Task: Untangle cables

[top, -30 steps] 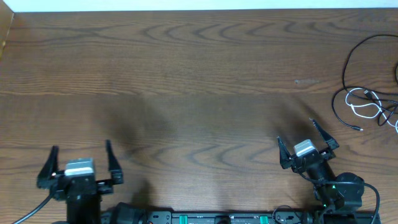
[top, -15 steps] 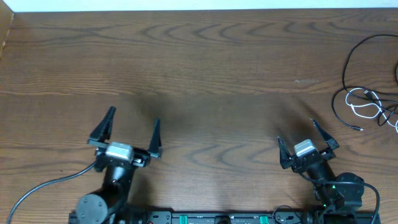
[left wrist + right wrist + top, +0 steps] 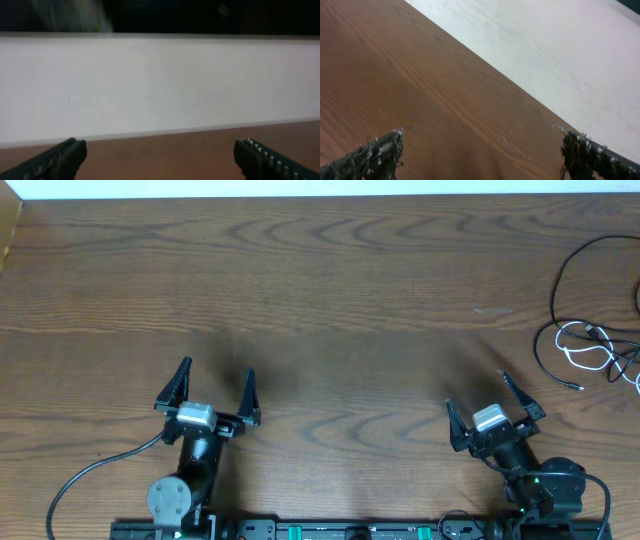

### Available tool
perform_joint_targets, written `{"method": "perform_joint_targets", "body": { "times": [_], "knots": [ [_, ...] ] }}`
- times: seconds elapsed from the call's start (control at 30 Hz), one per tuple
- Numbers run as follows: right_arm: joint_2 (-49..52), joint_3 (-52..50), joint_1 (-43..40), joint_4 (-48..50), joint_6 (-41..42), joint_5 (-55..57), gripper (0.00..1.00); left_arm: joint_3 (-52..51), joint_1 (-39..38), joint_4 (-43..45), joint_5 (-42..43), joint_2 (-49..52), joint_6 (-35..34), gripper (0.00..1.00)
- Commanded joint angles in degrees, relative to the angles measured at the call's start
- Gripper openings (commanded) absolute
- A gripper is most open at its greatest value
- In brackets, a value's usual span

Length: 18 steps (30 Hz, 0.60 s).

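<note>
The cables lie in a loose tangle at the table's far right edge: a long black cable [image 3: 562,278] loops around a shorter white cable [image 3: 582,352], partly cut off by the frame. My left gripper [image 3: 216,378] stands open at the near left, far from them, with nothing between its fingers. My right gripper [image 3: 495,398] is open too, near the front right, a short way left of and nearer than the tangle. Neither wrist view shows the cables; my left gripper [image 3: 160,152] and right gripper [image 3: 482,145] frame only bare wood and the white beyond it.
The brown wooden table [image 3: 320,300] spreads across the overhead view, with a white strip [image 3: 320,188] along its far edge. A thick black arm cable [image 3: 85,475] curls at the near left. The arm bases sit along the front edge.
My left arm has swung from the near left corner forward and right, ending with its open gripper further onto the table. The right arm and the cables have not moved.
</note>
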Motion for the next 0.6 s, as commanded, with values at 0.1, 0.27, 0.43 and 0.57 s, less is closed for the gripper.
{"method": "perform_joint_targets", "body": {
  "times": [0.1,0.27,0.43,0.57],
  "knots": [
    [-0.33,-0.26,-0.15,-0.04,0.74,0.04,0.99,-0.68,2.78,-13.53,0.28,-2.56,-0.48,1.0],
    [-0.33,-0.26,-0.15,-0.04,0.74,0.04,0.99,-0.68,2.95,-26.43,-1.81,-8.52,-0.48,1.0],
    [-0.33,-0.26,-0.15,-0.04,0.74,0.04,0.99,-0.68,2.97,-28.13,-3.06,-8.35,-0.07,1.0],
    [-0.33,-0.26,-0.15,-0.04,0.74,0.04,0.99,-0.68,2.97,-28.2,-3.82,-8.31,-0.04,1.0]
  ]
}}
